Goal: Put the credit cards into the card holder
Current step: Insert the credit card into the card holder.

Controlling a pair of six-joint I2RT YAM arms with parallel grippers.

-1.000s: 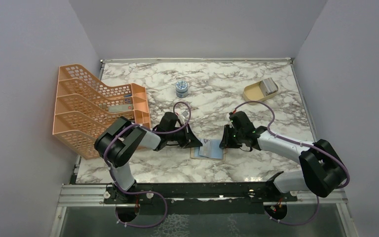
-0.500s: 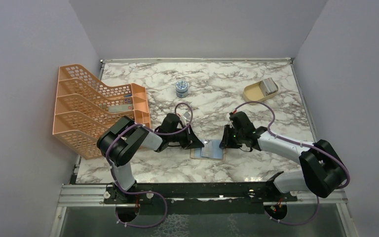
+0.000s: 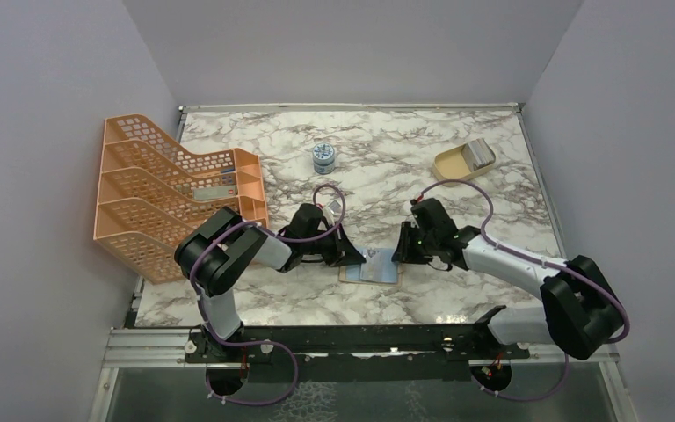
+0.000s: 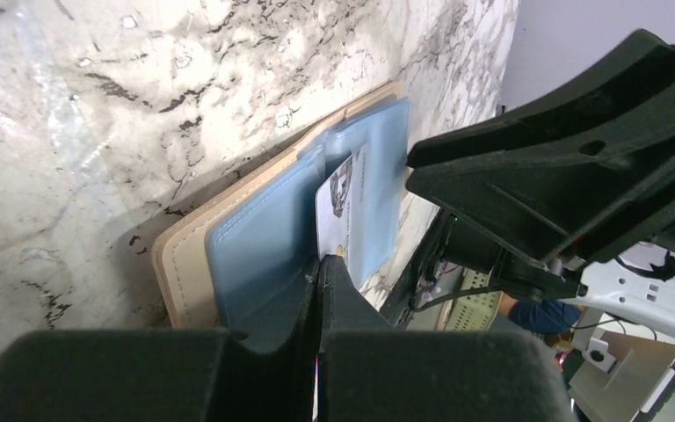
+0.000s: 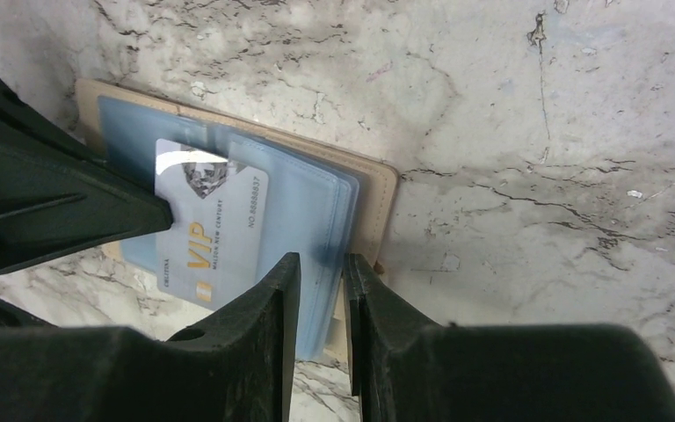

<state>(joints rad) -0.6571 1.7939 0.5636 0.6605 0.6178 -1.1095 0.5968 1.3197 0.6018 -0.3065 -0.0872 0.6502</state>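
The card holder [image 3: 373, 268] lies open near the table's front edge, tan outside [image 5: 376, 189] with pale blue pockets [image 4: 259, 242]. My left gripper [image 3: 354, 256] is shut on a silvery-white credit card [image 5: 212, 230] printed "VIP", holding it by its left end. The card lies partly under a clear blue pocket. In the left wrist view the card [image 4: 337, 200] shows its printed face at the tips of my closed left gripper [image 4: 319, 262]. My right gripper [image 5: 321, 265] has its jaws nearly closed around the holder's right pocket edge; it also shows in the top view [image 3: 397, 256].
A beige rounded dish [image 3: 453, 164] with a silvery stack in it sits at the back right. A small patterned tin [image 3: 322, 157] stands at the back middle. An orange mesh file rack [image 3: 171, 189] fills the left side, close to my left arm.
My left gripper has edged right with the card, further over the holder. My right gripper has hardly moved.
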